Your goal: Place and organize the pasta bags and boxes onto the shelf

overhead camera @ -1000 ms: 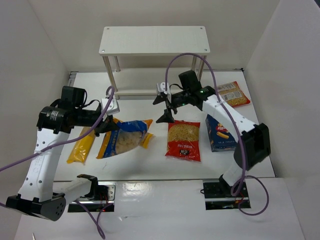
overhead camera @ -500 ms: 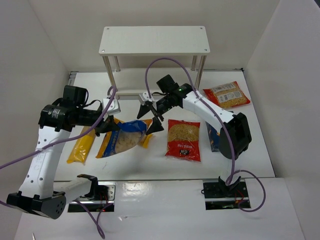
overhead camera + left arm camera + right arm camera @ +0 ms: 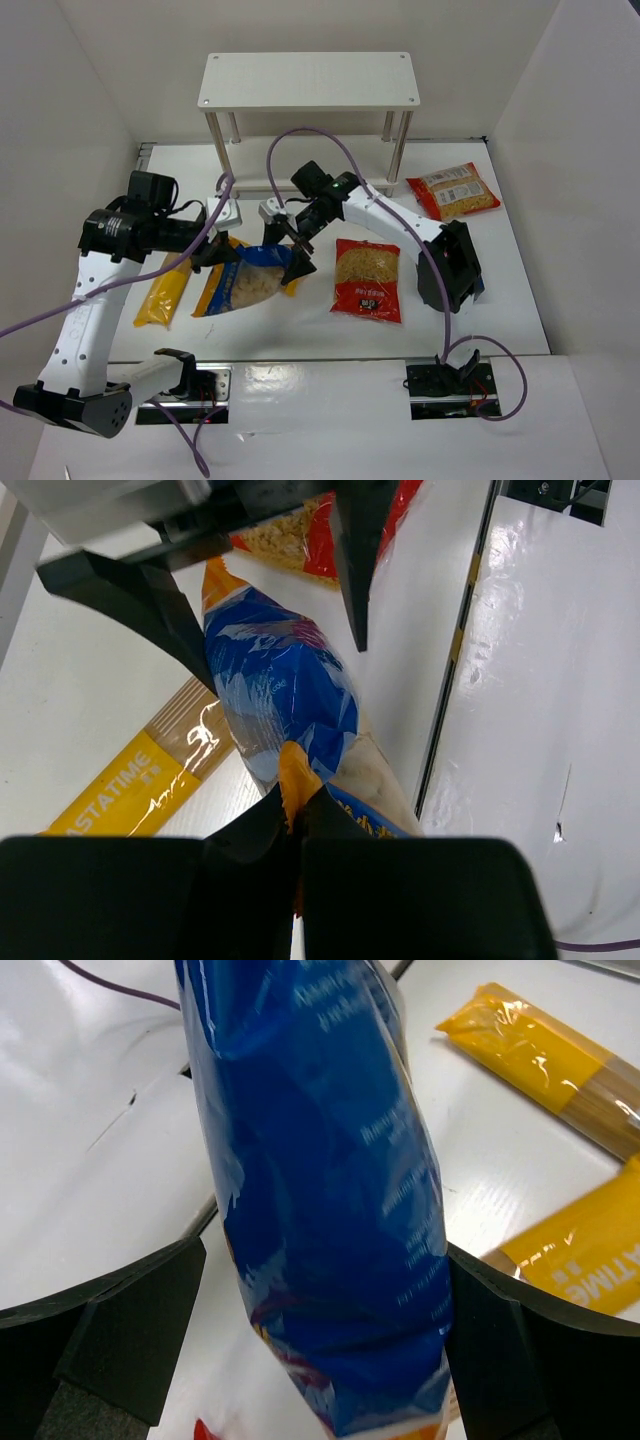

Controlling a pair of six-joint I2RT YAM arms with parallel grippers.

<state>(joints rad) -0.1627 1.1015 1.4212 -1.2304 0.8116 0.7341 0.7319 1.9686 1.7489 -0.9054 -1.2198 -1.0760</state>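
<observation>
Left tool (image 3: 292, 815) was closed tight on the orange end seal of the blue-and-orange pasta bag (image 3: 280, 680); the wrist view showed the seal pinched between both fingers, with the bag's body extending away from it. Right tool (image 3: 287, 250) stood wide, one finger on either side of the bag's other end. The right wrist view showed blue film filling the gap between the two fingers (image 3: 120, 1330), but it could not be told whether either finger touched the film. In the overhead view the bag was left of centre, between the two arms and in front of the shelf (image 3: 310, 80). It could not be told whether its underside rested on the table (image 3: 320, 335). Long yellow spaghetti packets (image 3: 163, 295) lay on the table just left of the bag, partly under the left arm. One red windowed bag (image 3: 368, 280) lay flat just right of the bag, near the right arm's forearm. A second red windowed bag (image 3: 455, 190) lay further back on the right, near the shelf's right legs. The shelf stood at the far edge of the table, well apart from the held bag.
</observation>
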